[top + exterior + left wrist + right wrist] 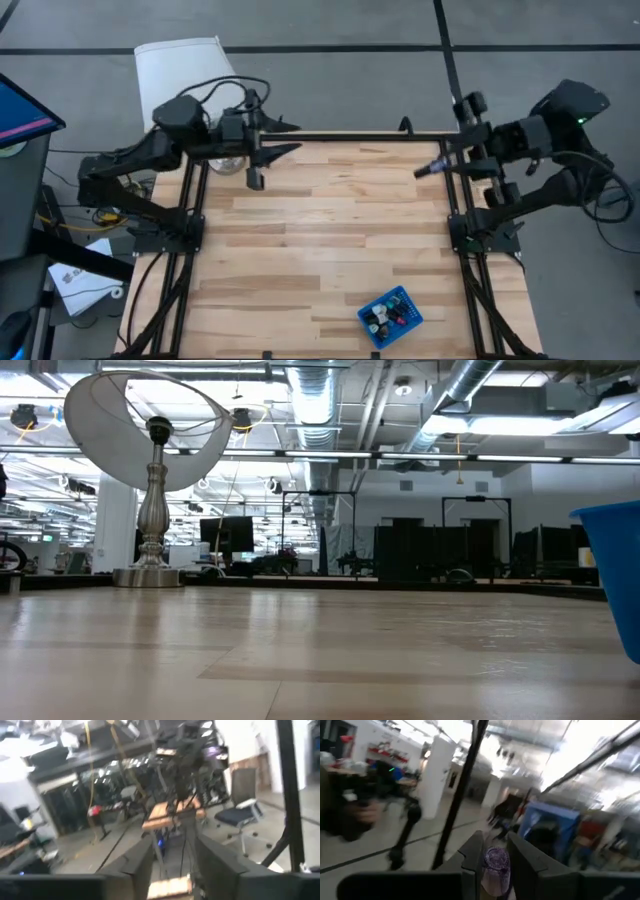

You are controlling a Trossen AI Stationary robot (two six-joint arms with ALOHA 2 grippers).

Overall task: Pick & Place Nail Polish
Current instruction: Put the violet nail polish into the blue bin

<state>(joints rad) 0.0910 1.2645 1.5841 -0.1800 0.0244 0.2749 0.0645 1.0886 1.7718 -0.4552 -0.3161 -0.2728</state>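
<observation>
The right gripper (pixel 495 865), raised at the table's far right edge, clamps a small purple nail polish bottle (pixel 495 863) between its dark fingers, so the carry step is in hand; next it must travel to the blue plastic tray (pixel 391 316) of bottles near the front edge. The left gripper (pixel 172 865) hovers at the far left, its blocky fingers parted and empty above the pale, planked wooden table (pixel 320 240).
</observation>
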